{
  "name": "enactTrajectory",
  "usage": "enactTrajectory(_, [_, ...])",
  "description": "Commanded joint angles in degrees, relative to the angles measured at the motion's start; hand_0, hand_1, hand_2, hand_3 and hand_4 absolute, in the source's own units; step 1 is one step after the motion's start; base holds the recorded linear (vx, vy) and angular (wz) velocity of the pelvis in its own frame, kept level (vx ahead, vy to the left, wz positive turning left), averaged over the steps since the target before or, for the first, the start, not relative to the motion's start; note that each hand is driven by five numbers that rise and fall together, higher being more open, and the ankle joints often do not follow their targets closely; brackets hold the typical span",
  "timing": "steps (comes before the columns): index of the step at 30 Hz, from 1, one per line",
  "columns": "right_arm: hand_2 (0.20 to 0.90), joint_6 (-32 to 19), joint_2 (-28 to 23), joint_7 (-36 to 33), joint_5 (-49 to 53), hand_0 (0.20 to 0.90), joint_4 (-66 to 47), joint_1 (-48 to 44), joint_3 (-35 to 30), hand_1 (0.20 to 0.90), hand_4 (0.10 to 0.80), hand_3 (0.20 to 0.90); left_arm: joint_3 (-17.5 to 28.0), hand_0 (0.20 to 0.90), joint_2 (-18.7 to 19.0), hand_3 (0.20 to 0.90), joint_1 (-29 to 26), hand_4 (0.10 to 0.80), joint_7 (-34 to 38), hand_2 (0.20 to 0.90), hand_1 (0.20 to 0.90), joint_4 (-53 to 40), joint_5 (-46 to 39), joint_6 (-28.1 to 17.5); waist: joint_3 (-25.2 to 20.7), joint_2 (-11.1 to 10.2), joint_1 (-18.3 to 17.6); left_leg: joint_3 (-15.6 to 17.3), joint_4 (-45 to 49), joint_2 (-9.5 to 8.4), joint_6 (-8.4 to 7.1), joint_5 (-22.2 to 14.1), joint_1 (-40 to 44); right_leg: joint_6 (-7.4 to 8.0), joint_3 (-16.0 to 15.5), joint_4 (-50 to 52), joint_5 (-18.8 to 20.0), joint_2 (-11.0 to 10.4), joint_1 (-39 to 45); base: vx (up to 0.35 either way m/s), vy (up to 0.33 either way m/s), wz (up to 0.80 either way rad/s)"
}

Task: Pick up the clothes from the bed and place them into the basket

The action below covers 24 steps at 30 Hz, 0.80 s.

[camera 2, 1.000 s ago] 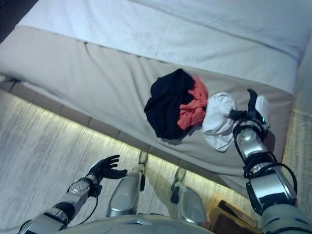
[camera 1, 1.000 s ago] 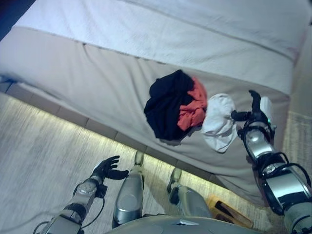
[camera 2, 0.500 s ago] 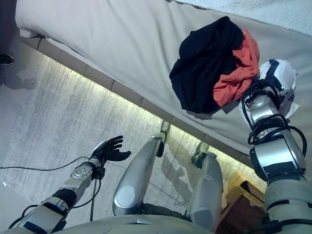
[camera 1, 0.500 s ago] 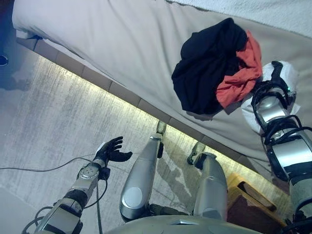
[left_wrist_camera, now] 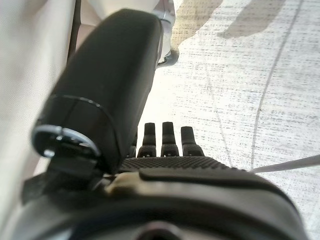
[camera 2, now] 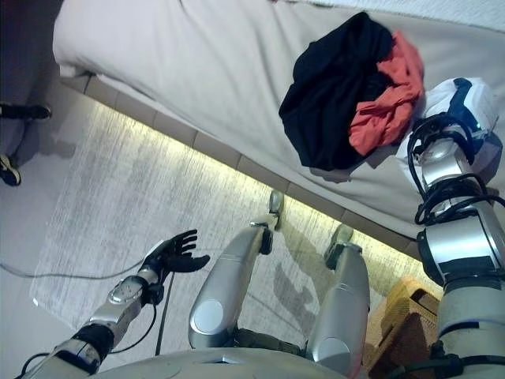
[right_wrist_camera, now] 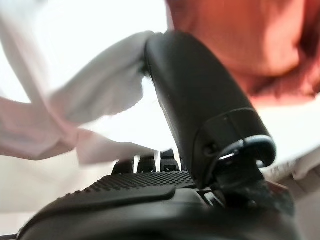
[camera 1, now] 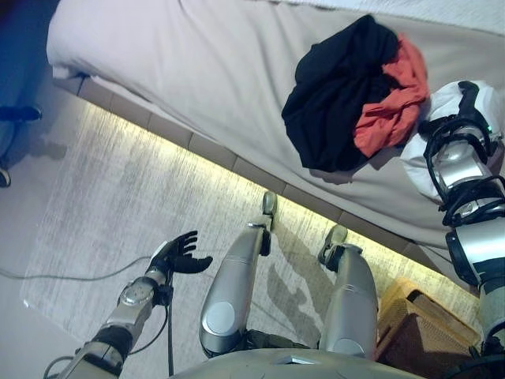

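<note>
nearest, the basket (camera 1: 418, 332) sits on the floor by the robot's right side with no clothing visible inside it, and the left hand (camera 1: 180, 254) hangs over the rug with its fingers loosely spread, holding nothing. farther out, the right hand (right_wrist_camera: 200, 115) is on the white garment (camera 2: 465, 99) at the bed (camera 1: 197, 71) edge, thumb pressed into the cloth; whether its fingers close around it i cannot tell. beyond lie the black garment (camera 1: 335, 95) and red garment (camera 1: 394, 103), untouched, so nothing seems delivered yet.

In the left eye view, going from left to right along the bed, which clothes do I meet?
Crumpled black garment → crumpled orange-red garment → white garment, where the right robot hand is; its fingers are visible on the cloth.
</note>
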Motion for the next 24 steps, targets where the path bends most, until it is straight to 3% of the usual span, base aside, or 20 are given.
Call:
enactTrajectory(1, [0.900,-2.4,-9.4,-3.0,-0.2,0.900,-3.8,2.5,-0.6,0.900,0.800,0.900,0.6,0.900,1.5,0.900,3.1,0.800,-0.5,0.900,0.900,-0.6,-1.9,-2.1,-5.7,1.7,-2.2,0.0,4.3,1.23,-1.38,0.4,-1.1,-0.40,-3.5,-6.3,6.1,3.8,2.0,0.028,0.023,-0.10])
enactTrajectory(7, [0.900,-2.6,-9.4,1.9,0.7,0.900,-4.4,3.5,-0.2,0.900,0.800,0.900,-0.4,0.900,0.9,0.900,2.4,0.800,0.8,0.900,0.900,-0.1,-2.6,-2.4,-5.6,0.9,-3.0,0.6,2.5,1.59,-1.75,0.8,0.7,0.15,-3.0,-9.1,7.4,4.2,3.4,-0.002,0.006,-0.15])
enactTrajectory(13, [0.900,-7.7,-7.5,12.1,4.5,0.900,-4.0,1.7,2.5,0.900,0.800,0.900,-1.1,0.900,0.6,0.900,0.4,0.800,1.7,0.900,0.900,1.3,-2.6,-1.6,-4.7,1.0,-2.9,0.4,3.0,1.46,-1.62,1.1,-0.7,0.08,-2.8,-8.5,7.8,3.8,1.7,-0.045,-0.011,-0.04])
enactTrajectory(18, [0.900,-4.9,-5.5,18.1,7.5,0.900,-1.7,-0.6,5.3,0.900,0.800,0.900,-1.3,0.900,0.1,0.900,-0.5,0.800,2.1,0.900,0.900,2.0,-3.4,-1.8,-4.2,1.9,-2.6,0.4,2.2,1.37,-1.57,1.8,-1.6,-0.30,-2.3,-7.4,7.1,4.0,-0.2,-0.038,0.013,-0.04])
enactTrajectory(19, [0.564,-4.6,-4.9,18.3,7.1,0.564,-0.7,-0.7,5.2,0.564,0.407,0.507,-1.2,0.900,0.0,0.900,-0.6,0.800,2.0,0.900,0.900,2.3,-3.2,-2.1,-4.2,2.2,-2.4,0.2,2.0,1.29,-1.63,1.9,-1.5,-0.37,-2.5,-7.3,6.9,3.9,-0.1,0.000,0.000,0.00])
enactTrajectory(20, [0.300,-4.8,-4.7,18.1,7.0,0.300,-0.4,-0.8,5.3,0.300,0.100,0.200,-1.3,0.900,0.0,0.900,-0.6,0.800,1.9,0.900,0.900,2.4,-3.2,-2.1,-4.2,2.3,-2.3,0.2,1.9,1.27,-1.64,2.0,-1.5,-0.38,-2.5,-7.3,6.9,3.9,-0.1,0.005,0.005,0.05])
enactTrajectory(24, [0.300,-4.6,-4.2,14.9,6.6,0.300,0.5,-0.5,4.0,0.300,0.100,0.200,-1.3,0.900,0.0,0.900,-0.2,0.800,1.4,0.900,0.900,1.8,-3.0,-2.1,-4.2,2.8,-2.0,-0.1,0.6,0.99,-1.73,2.2,-0.4,-0.55,-2.8,-7.9,6.4,4.3,1.0,-0.002,0.006,0.10])
